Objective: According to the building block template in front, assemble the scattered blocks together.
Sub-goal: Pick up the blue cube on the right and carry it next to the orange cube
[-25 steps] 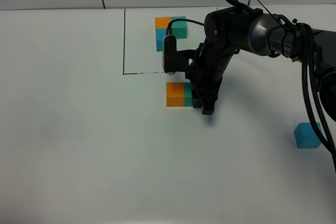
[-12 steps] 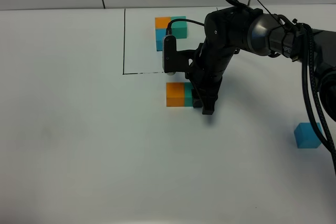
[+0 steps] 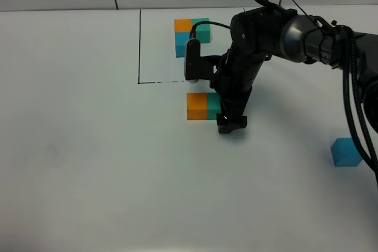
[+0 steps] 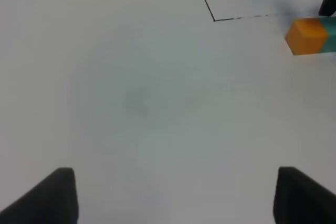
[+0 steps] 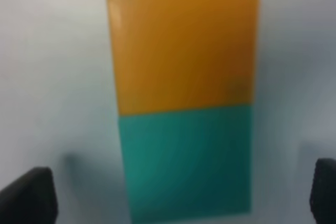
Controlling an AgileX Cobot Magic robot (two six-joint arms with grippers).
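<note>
The building block template, an orange, teal and blue L inside a thin black frame, lies at the back of the table. Two of the scattered blocks stand side by side just in front of the frame: the orange cube with the teal cube touching its right side. The blue cube sits alone far right. My right gripper is low at the teal cube's right side and open. In the right wrist view its fingertips stand well apart from the teal cube. My left gripper is open and holds nothing.
The black frame's corner line and the orange cube show far ahead in the left wrist view. A white table spreads under everything. The right arm's cables hang above the blue cube.
My right gripper has opened beside the teal cube, which stays against the orange one. Its near finger has swung toward the table's front. The left gripper is unchanged.
</note>
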